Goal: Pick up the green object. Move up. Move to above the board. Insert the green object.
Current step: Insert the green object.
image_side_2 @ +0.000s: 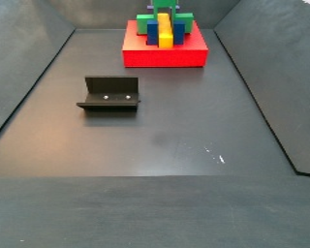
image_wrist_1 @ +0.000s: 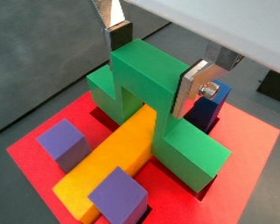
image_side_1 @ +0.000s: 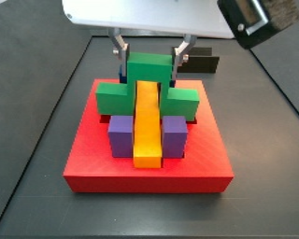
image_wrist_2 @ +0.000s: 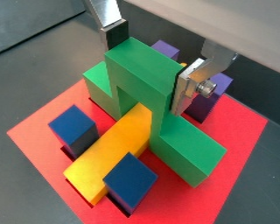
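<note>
The green object [image_wrist_1: 149,74] sits on the red board [image_wrist_1: 248,140], its raised middle cube straddling the long yellow bar [image_wrist_1: 108,162] and its two low cubes down on either side. It shows in both wrist views [image_wrist_2: 143,74] and both side views [image_side_1: 149,70] [image_side_2: 166,14]. My gripper [image_wrist_1: 153,66] is over the board [image_side_1: 146,173], with its fingers on either side of the middle cube. The jaws press against the cube, so the gripper [image_side_1: 151,58] is closed on it.
Purple blocks [image_wrist_1: 63,143] and blue blocks [image_wrist_2: 73,127] flank the yellow bar on the board. A small dark box [image_side_1: 202,62] lies some way behind the board. The fixture [image_side_2: 108,95] stands on the dark floor well away from the board [image_side_2: 165,56].
</note>
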### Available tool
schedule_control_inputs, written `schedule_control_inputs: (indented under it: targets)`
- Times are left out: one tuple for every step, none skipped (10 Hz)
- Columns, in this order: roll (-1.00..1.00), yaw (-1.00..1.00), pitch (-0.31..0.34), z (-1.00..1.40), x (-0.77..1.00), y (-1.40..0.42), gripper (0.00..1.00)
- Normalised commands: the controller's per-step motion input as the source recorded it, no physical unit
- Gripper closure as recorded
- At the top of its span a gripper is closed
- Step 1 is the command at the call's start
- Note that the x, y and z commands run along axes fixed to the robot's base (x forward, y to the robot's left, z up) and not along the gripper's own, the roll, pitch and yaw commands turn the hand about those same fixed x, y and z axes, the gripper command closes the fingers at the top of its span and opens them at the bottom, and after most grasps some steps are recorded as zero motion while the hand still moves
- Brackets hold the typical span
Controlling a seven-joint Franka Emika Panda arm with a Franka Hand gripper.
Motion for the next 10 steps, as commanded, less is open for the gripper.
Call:
schedule_control_inputs:
  targets:
    - [0.00,0.00,0.000,-0.17,0.00,0.00,1.00]
    - [0.01,0.00,0.001,-0.21,0.00,-0.10,1.00]
    - [0.04,0.00,0.026,-0.17,0.00,-0.15,1.00]
    - [0.04,0.00,0.059,-0.09,0.10,-0.16,1.00]
    - [0.03,0.00,0.047,-0.11,0.08,-0.03,1.00]
    - [0.03,0.00,0.054,-0.12,0.12,0.04,1.00]
    - [0.00,0.01,0.117,-0.12,0.47,0.15,1.00]
    - [0.00,0.05,0.100,-0.15,0.66,0.15,1.00]
    - [-0.05,0.10,0.059,-0.13,0.64,0.21,1.00]
    - [-0.04,0.09,0.030,-0.16,0.47,0.04,1.00]
